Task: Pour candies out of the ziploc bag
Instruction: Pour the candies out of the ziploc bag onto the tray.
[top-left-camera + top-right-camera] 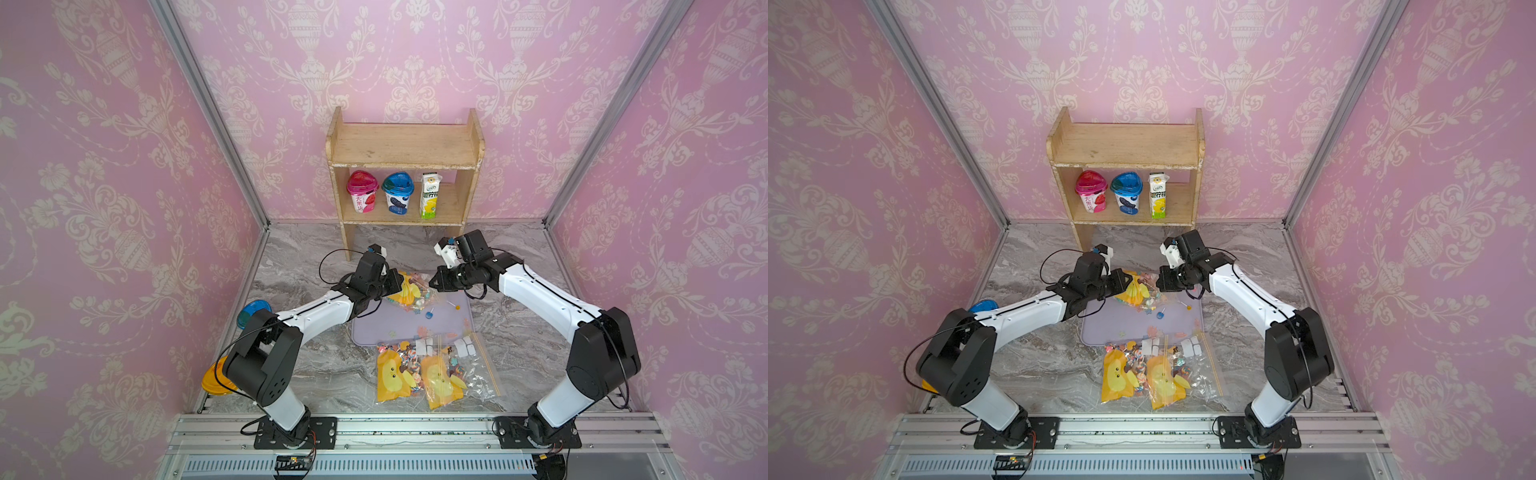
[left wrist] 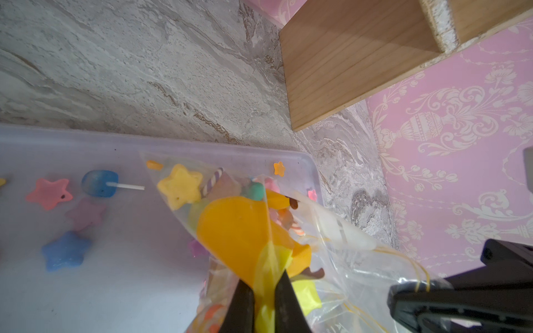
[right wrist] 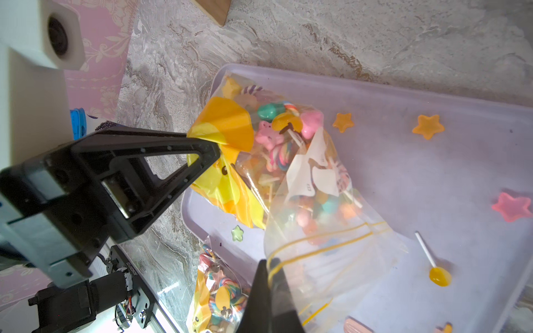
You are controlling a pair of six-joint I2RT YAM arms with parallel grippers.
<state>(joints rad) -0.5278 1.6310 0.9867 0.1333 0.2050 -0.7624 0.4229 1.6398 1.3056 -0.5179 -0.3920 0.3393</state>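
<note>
Bag [image 1: 409,291]: candies [image 3: 277,138] inside, held over tray [image 1: 374,332]; left gripper [image 2: 264,299] pinching yellow corner, right gripper [image 3: 271,268] pinching zip edge. Tray: few loose candies. Spare bags [image 1: 432,374] near tray.

My two arms rise from bases at the near edge, one left and one right, and lean inward toward the far middle, elbows bent. My left arm [image 1: 311,318] reaches to the right. Its left gripper [image 1: 399,283] points right, jaws pinched almost together on a fold of the bag [image 1: 409,294]. My right arm [image 1: 544,297] reaches to the left. Its right gripper [image 1: 432,282] points left, jaws fully closed on the bag's opposite edge. The two grippers face each other, tips near but apart, at about the same height.
</note>
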